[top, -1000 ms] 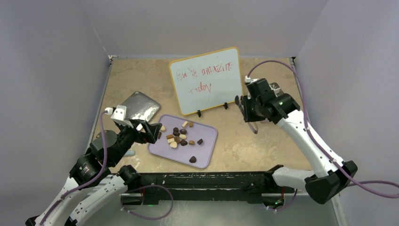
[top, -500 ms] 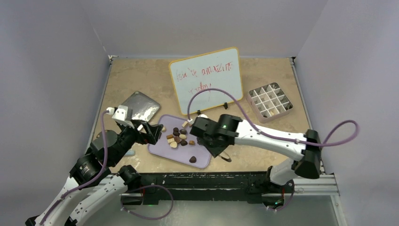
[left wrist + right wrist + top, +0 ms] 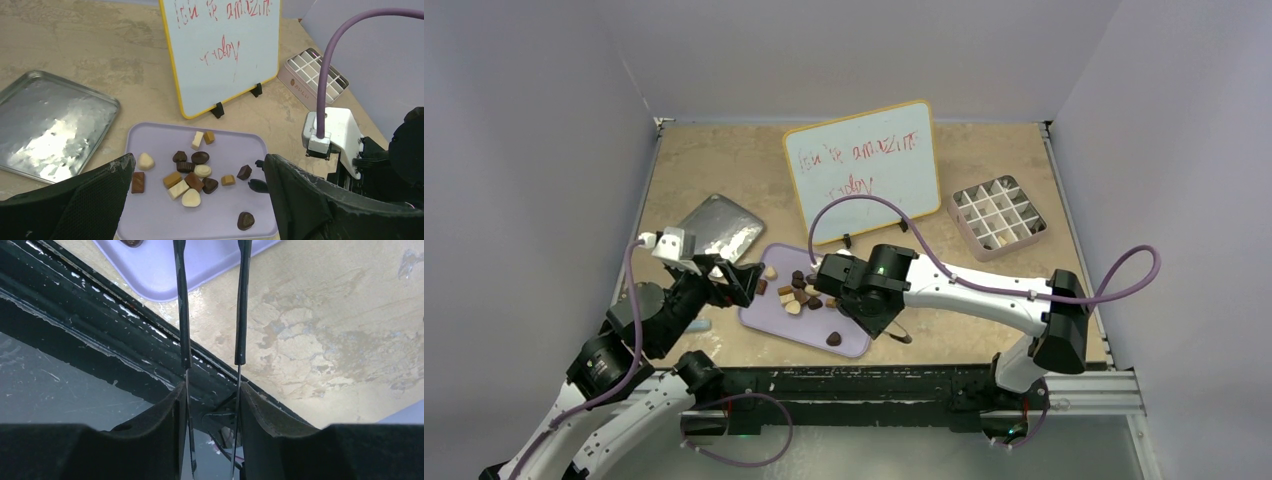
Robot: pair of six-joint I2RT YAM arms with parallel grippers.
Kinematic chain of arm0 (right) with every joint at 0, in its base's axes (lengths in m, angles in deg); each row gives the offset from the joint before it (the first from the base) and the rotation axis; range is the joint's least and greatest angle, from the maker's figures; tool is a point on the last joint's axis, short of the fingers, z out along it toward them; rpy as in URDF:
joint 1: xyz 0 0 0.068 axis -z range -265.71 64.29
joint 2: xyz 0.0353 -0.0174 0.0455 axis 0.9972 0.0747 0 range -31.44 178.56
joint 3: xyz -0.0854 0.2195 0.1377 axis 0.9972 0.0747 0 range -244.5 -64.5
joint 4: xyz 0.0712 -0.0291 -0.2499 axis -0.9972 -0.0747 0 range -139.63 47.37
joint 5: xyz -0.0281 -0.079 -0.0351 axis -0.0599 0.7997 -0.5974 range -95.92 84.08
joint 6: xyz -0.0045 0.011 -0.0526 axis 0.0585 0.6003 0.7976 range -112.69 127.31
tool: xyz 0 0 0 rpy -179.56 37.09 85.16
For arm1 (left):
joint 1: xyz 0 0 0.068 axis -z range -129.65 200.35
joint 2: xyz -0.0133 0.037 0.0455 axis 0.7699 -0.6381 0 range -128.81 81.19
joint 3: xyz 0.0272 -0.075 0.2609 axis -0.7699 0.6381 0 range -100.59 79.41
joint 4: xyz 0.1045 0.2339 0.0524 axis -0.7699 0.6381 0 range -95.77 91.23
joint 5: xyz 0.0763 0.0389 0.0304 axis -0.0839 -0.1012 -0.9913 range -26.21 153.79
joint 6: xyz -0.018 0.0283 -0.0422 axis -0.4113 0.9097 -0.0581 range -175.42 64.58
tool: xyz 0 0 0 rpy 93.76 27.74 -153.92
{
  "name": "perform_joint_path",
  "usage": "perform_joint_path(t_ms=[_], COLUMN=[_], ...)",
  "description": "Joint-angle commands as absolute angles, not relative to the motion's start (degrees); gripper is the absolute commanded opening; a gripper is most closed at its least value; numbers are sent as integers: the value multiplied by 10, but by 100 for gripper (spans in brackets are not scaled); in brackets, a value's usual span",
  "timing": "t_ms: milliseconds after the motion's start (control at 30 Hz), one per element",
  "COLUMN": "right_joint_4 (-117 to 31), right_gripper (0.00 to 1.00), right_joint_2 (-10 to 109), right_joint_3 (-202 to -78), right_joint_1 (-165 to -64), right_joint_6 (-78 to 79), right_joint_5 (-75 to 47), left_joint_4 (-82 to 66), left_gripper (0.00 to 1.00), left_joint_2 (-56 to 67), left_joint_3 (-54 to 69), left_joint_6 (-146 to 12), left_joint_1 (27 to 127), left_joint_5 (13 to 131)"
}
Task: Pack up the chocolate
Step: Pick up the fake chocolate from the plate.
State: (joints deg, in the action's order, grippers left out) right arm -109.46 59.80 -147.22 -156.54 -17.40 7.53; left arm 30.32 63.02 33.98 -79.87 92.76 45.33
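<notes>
Top external view: the stone-patterned table (image 3: pixel 984 290) is carrying a standing whiteboard (image 3: pixel 861 170) at the far middle. An empty metal tray (image 3: pixel 719 228) is lying to the left, and a lavender tray (image 3: pixel 774 322) is sitting near the middle. A pale pink gridded box (image 3: pixel 998 216) is resting at the far right, well apart from the lavender tray. Whether its cells are holding anything is too small to tell.

The right arm is stretching leftward across the near right part of the lavender tray. The right gripper (image 3: pixel 210 290) is hanging over that tray's near right corner, its thin fingers standing a narrow gap apart with nothing showing between them. The left gripper (image 3: pixel 742 282) is hovering at the tray's left edge, spread wide and empty.

The chocolate (image 3: pixel 192 175) is lying loose on the lavender tray, mostly clustered at its middle. One dark heart-shaped piece (image 3: pixel 245 220) is sitting alone by the near edge.

The step in hand appears to be picking a piece. The next move is likely calling for setting the thin fingers around a single piece, closing gently, then carrying it right to a box cell.
</notes>
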Motion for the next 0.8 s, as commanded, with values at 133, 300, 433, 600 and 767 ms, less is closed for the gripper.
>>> perform_joint_path(t_ms=[133, 300, 433, 600, 767], right_joint_4=[-1056, -1016, -999, -986, -989], right_gripper=[43, 44, 44, 41, 35], right_joint_2=[612, 601, 601, 598, 591], right_joint_3=[-1458, -1441, -1429, -1413, -1416], right_joint_1=[-1539, -1507, -1495, -1482, -1480], right_joint_6=[-124, -107, -88, -74, -80], right_joint_5=[68, 49, 37, 21, 20], left_joint_4=[289, 289, 290, 295, 294], left_gripper=[100, 100, 100, 100, 100], left_joint_2=[616, 608, 601, 607, 616], left_joint_3=[339, 339, 337, 336, 338], left_joint_6=[-799, -799, -798, -802, -805], left_joint_1=[928, 928, 928, 928, 928], left_joint_5=[442, 440, 440, 432, 428])
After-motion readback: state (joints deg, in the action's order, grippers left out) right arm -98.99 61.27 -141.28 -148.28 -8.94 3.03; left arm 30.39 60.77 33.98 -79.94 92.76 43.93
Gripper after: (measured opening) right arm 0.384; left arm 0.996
